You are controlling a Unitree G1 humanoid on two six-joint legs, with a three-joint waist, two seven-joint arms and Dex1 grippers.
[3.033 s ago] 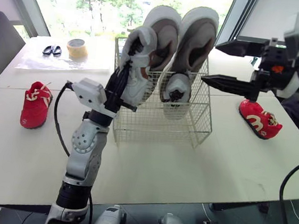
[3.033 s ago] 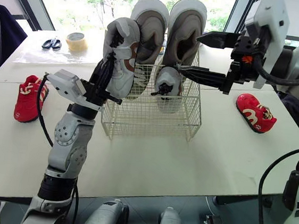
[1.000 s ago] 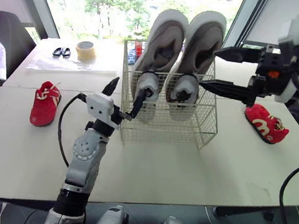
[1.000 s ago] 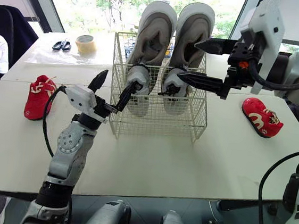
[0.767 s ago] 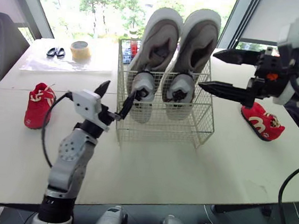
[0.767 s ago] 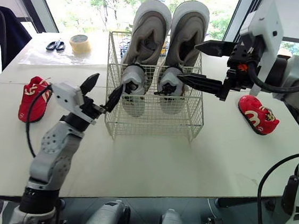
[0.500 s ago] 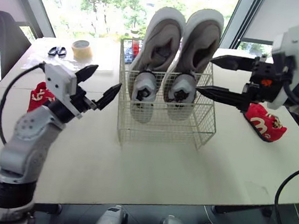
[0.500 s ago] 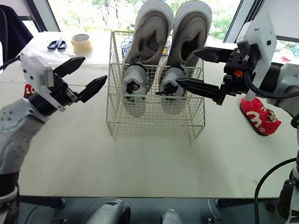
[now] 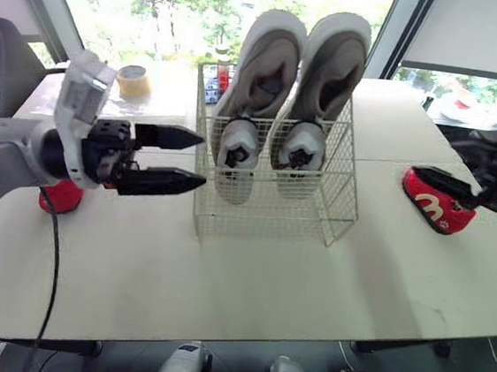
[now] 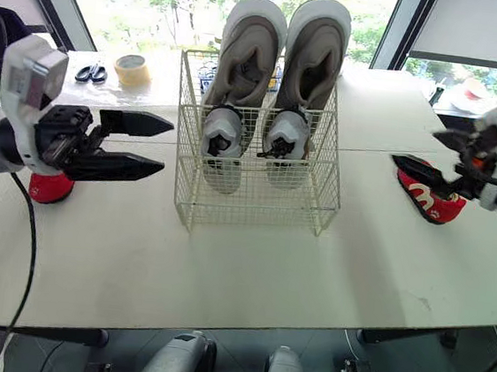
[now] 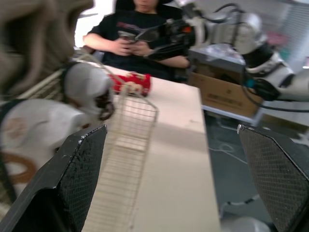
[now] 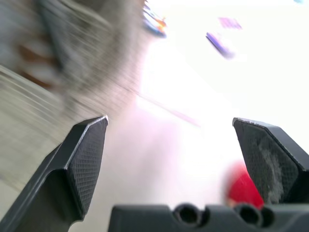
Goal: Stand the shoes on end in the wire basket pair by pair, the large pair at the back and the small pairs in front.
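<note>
White table point(image 9: 248, 275), left red shoe point(image 9: 59, 197) half-hidden behind spread left gripper point(image 9: 203, 159); right gripper point(image 10: 414, 145) spread too

Thin, smooth, white-coated metal on the wire basket point(image 10: 256, 196). The large shoes point(image 10: 312, 50) are matt grey cloth with white rubbery rims. The small shoes point(image 10: 222, 139) have smooth pale toe caps. The red shoe point(image 10: 421, 197) has a slight sheen and white trim. The bench point(image 10: 266, 277) is smooth matt white. The left end effector point(image 10: 168, 146) is black, its pads point(image 11: 82, 179) rough and cross-hatched.
</note>
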